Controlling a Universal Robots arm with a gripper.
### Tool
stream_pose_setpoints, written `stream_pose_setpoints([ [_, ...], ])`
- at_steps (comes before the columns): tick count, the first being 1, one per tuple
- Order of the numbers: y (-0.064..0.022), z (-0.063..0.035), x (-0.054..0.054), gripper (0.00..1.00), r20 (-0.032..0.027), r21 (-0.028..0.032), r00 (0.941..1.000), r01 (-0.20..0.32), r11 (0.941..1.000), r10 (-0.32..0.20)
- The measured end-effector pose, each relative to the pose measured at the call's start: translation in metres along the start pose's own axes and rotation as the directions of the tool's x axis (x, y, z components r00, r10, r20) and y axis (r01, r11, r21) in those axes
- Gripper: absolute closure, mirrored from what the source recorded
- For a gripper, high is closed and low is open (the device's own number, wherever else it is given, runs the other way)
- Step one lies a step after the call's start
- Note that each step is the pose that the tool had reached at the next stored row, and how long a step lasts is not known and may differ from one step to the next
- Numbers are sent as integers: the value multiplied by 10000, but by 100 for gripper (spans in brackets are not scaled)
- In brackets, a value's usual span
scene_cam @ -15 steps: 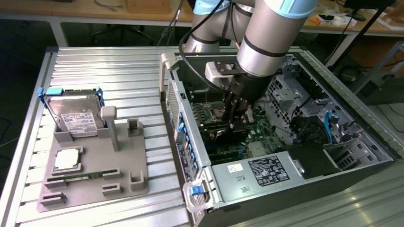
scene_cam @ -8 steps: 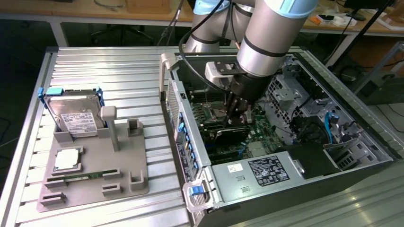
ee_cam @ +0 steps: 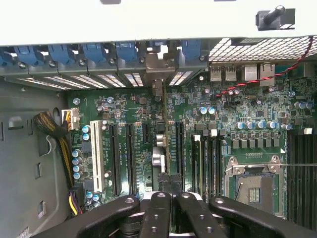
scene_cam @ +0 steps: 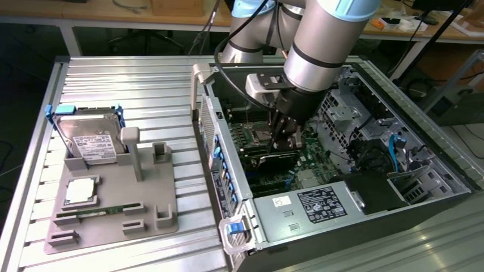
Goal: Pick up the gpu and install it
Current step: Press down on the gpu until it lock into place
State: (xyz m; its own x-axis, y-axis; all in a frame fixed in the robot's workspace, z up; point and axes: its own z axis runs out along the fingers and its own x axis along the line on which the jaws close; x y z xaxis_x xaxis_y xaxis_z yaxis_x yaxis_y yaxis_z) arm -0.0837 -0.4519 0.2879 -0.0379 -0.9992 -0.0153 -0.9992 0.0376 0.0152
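Observation:
The gpu (ee_cam: 167, 144) stands edge-on as a thin dark card on the green motherboard (ee_cam: 129, 106), and its silvery bracket meets the slot row at the case's rear wall. In the exterior view the gpu (scene_cam: 276, 158) is a dark card low inside the open computer case (scene_cam: 208, 113). My gripper (scene_cam: 286, 139) is directly above it, deep in the case. In the wrist view my gripper (ee_cam: 170, 196) is shut, its black fingers (ee_cam: 159, 213) pressed together right over the card's top edge. Whether the edge is pinched between them does not show.
A grey fixture (scene_cam: 113, 192) at the exterior view's left holds a silver hard drive (scene_cam: 90, 139), a small chip (scene_cam: 79, 192) and a green memory stick (scene_cam: 98, 211). Inside the case are a power supply (scene_cam: 321, 204), a cable bundle (ee_cam: 54, 134) and the CPU socket (ee_cam: 252, 183).

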Motion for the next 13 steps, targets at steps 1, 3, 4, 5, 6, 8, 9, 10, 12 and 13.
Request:
stream_pose_setpoints([
  [1, 0, 0, 0, 89, 0, 0, 10000, 0, 10000, 0],
  [3, 0, 0, 0, 89, 1, 0, 10000, 0, 10000, 0],
  [4, 0, -1, 0, 89, 0, 0, 10000, 0, 10000, 0],
  [5, 0, -1, 0, 89, 0, 0, 10000, 0, 10000, 0],
  [6, 0, -1, 0, 89, 0, 0, 10000, 0, 10000, 0],
  [8, 0, -1, 0, 89, -2, -1, 10000, 0, 10000, 0],
  [9, 0, 6, 0, 89, -1, -1, 10000, 0, 10000, 0],
  [10, 0, 24, 0, 89, -1, -1, 10000, 0, 10000, 0],
  [12, -1, 94, 1, 89, 0, -2, 10000, 0, 10000, 0],
  [13, -2, 121, 2, 89, 0, -2, 10000, 0, 10000, 0],
])
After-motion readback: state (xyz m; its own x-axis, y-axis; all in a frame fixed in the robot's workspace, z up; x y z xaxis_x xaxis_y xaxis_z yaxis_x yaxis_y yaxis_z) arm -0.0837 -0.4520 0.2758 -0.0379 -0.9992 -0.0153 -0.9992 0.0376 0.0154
